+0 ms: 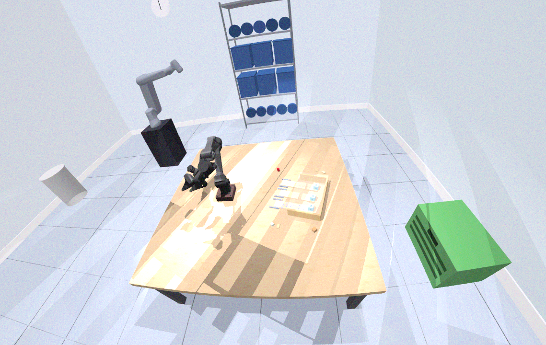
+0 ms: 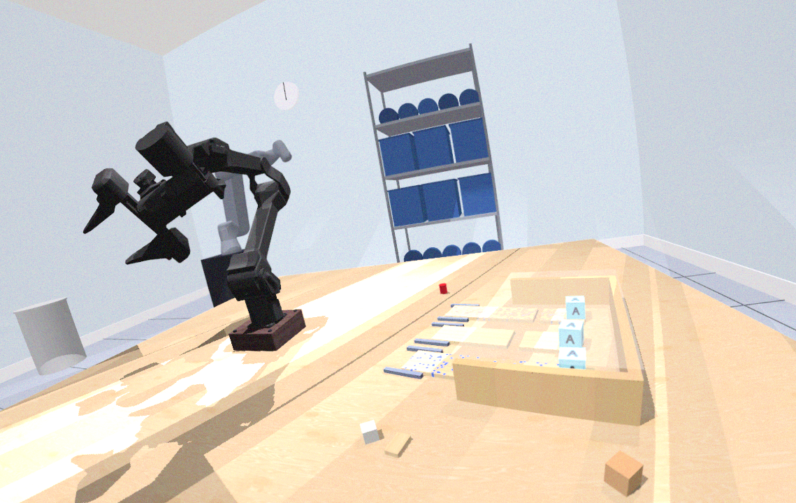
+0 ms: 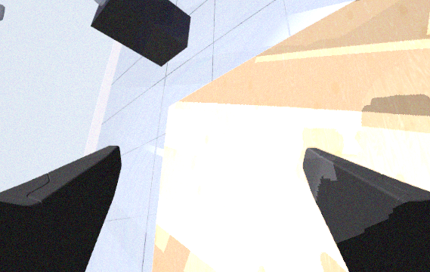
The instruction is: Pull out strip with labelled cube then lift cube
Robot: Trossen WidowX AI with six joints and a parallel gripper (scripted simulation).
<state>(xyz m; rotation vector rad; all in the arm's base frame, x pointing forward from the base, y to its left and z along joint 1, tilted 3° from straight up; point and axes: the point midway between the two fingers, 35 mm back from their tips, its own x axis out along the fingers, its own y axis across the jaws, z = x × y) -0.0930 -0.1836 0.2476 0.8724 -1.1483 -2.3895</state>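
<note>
- Gripper [image 2: 117, 239] spread wide, holding nothing, raised above the counter [image 2: 732, 388] edge.
- Three pale-blue labelled cubes [image 2: 570, 338] sit on strips [image 2: 481, 336] inside the wooden tray [image 2: 544, 390].

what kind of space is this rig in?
Looks like a small lab or workshop room: a metal shelf stacked with blue bins, a second grey arm on a black pedestal, and a wooden table on a tiled floor.

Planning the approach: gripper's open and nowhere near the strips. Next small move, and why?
Probably swing the gripper across the table toward the blue-ended strip tabs beside the walled tray. It is open and empty, hanging high on the far side of the arm's base, aimed away from the strips. Nothing has been pulled yet.
</note>
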